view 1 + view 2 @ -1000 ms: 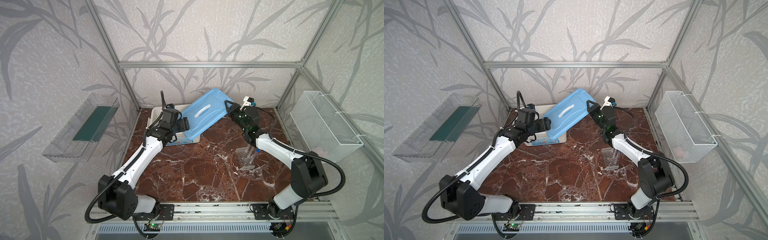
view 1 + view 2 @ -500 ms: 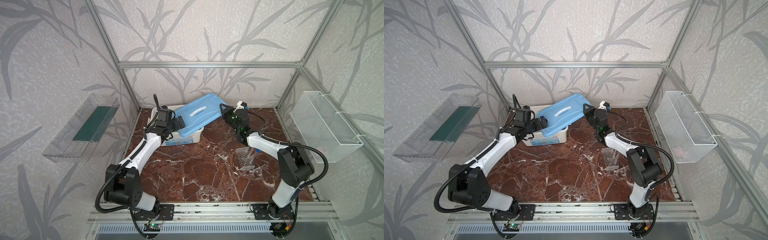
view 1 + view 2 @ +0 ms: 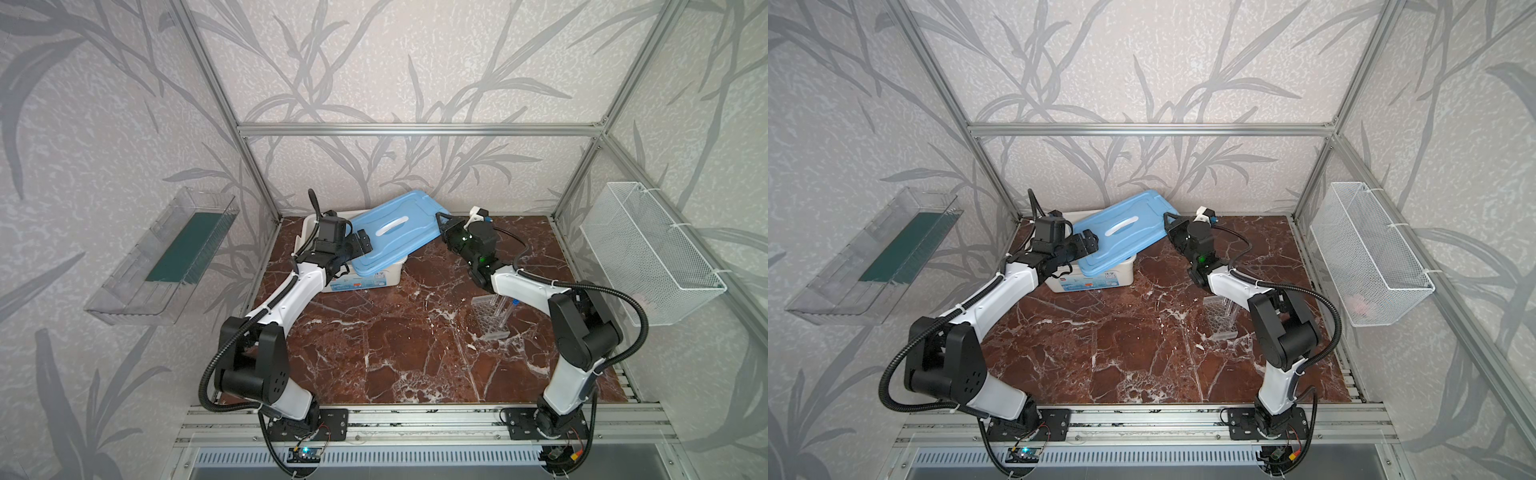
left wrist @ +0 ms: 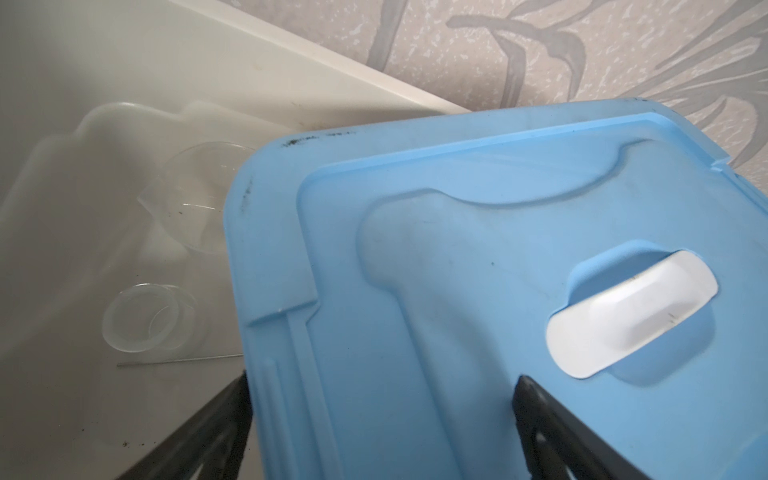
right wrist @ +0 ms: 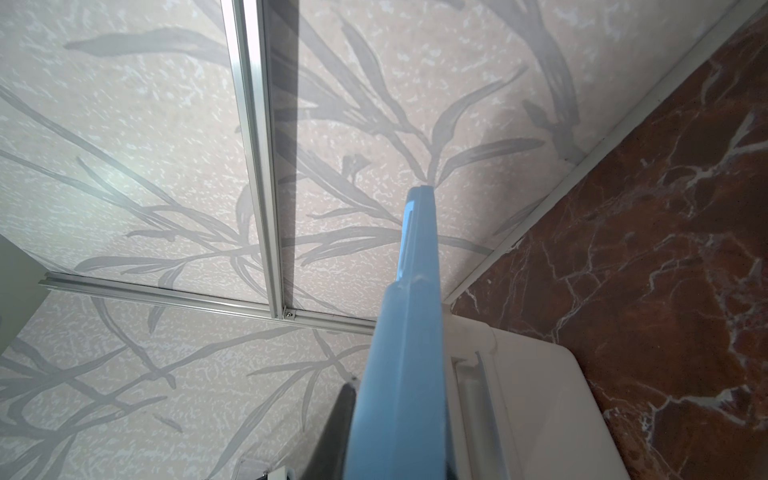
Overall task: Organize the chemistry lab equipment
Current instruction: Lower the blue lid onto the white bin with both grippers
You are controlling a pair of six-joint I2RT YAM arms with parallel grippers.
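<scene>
Closest, on the desk, forward and right of the big white bin: clear holed rack, upright, with a blue-capped clear tube standing in it, count of tubes not to be told, being partly hidden behind the right arm. Bare marble between rack and bin. Further back, on the bin: blue lid, askew and tilted, left end down on the bin's front rim, right end raised and jutting past the bin's right side. Covers most of the opening, leaving only the bin's left part open to sight. Down in that part, in the left wrist view: small clear jar, thin rod lying just beside it on the bin's floor, clear beaker beyond, half under the lid's edge. Left fingers spread wide, straddling the lid's left edge without closing on it, at the end of the left arm. Right fingers pinching the lid's raised right edge, seen in the right wrist view as a single dark finger against the blue rim. On the side walls: clear wall shelf left of the bin, white wire basket well to its right. Against a second ago: lid shifted a little leftward, further over the bin; right fingers nearer the bin with it; right elbow drawn in; rack unmoved.
</scene>
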